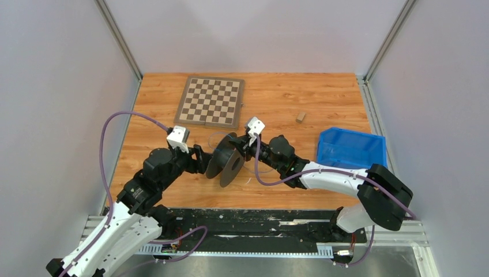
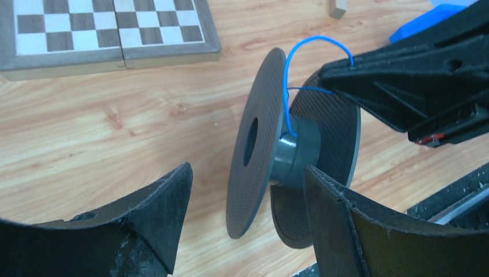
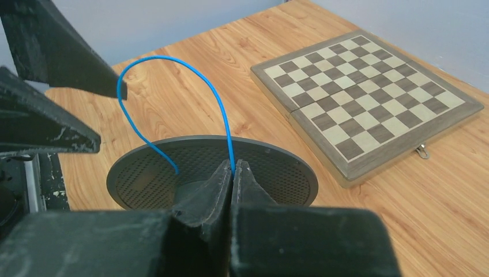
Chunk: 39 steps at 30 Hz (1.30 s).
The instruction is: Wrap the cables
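A dark grey spool (image 1: 225, 161) is tilted in the air above the wooden table between the two arms. A thin blue cable (image 2: 286, 86) rises from its hub in an arch and comes back down. My right gripper (image 3: 233, 164) is shut on this cable (image 3: 190, 72) just above the spool's perforated flange (image 3: 277, 167). My left gripper (image 2: 248, 168) is open, one finger on each side of the spool (image 2: 259, 150), and neither visibly touches it. In the top view the left gripper (image 1: 204, 161) is left of the spool and the right gripper (image 1: 245, 151) is right of it.
A folded chessboard (image 1: 210, 102) lies at the back of the table. A small wooden block (image 1: 300, 117) sits right of it. A blue bin (image 1: 350, 148) stands at the right edge. A black strip (image 1: 259, 222) runs along the near edge.
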{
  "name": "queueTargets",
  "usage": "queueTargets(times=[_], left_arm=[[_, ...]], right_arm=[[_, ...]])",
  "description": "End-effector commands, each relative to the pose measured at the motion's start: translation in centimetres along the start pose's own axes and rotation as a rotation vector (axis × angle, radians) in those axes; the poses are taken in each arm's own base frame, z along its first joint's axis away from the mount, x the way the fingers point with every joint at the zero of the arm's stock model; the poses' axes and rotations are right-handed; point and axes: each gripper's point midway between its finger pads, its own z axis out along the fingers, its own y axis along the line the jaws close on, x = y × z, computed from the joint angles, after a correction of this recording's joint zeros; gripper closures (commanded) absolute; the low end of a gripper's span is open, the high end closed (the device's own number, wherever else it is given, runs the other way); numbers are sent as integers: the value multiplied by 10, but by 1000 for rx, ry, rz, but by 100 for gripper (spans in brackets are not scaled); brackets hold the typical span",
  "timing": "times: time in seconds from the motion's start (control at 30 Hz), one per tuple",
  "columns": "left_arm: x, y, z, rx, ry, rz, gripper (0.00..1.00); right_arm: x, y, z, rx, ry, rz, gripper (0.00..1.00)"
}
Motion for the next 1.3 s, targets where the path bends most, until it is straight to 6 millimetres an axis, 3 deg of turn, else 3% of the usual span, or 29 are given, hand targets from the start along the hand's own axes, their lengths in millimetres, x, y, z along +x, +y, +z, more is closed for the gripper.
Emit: queueTargets(times=[0.0,0.13,0.3,0.47,0.7,0.87,1.1,1.27], left_arm=[[-9,-10,-3,54,-57,-43,21],[-12,-1,-8,14,-88,-60,20],[-15,-12,-6,78,-105,-36,18],[-17,-24,8,131,-100,-12,18],[-17,-17,31,80,-108,-14,19],[-2,-8,44,28,-72,-31,25],[15,3,44,-15,-28,-31,38],[24,0,43,2,1,-41,48]], right_arm=[[-1,-9,0,51,-27,1,100],[12,-11,2,62,-2,0,100],[12,-10,2,61,-10,8,100],[6,-9,2,51,-21,3,100],[0,-8,-1,49,-27,-1,100],[0,-7,-3,44,-25,-2,100],[5,-7,-4,40,-18,-2,100],[9,7,-3,-32,-11,14,100]])
